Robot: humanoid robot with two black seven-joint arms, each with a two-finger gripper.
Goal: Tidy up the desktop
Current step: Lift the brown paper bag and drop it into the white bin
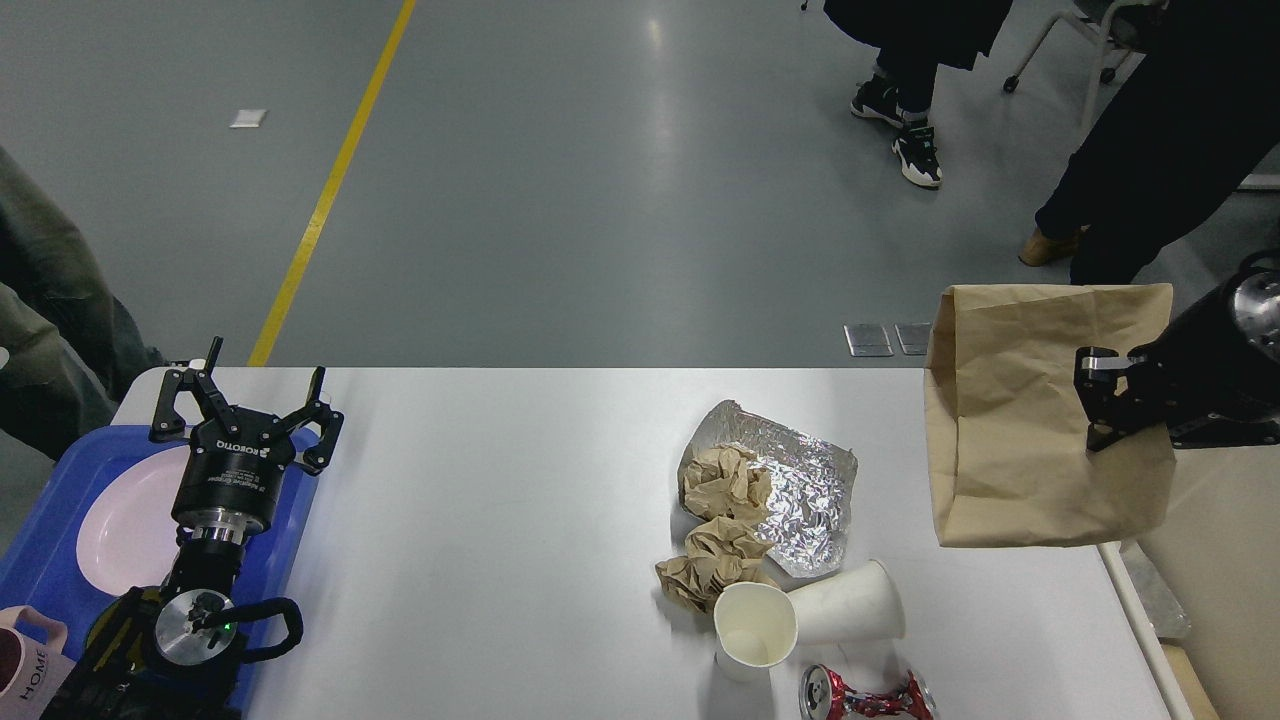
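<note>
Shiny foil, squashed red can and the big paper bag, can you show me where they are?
shiny foil [815,500], head view, on its crinkled silver middle.
squashed red can [868,697], head view, on its crushed red body.
paper bag [1010,420], head view, on its brown front face.

White desktop [520,520], blue tray [40,545] at left edge, crumpled foil [810,490], brown paper wads [722,482], two paper cups [755,625], crushed can [865,695]

A large white desktop [500,520] with a smooth matte surface and rounded corners fills the lower half of the view. It lies flat and level, its far edge running straight across, its right edge slanting toward the bottom right corner.
</note>
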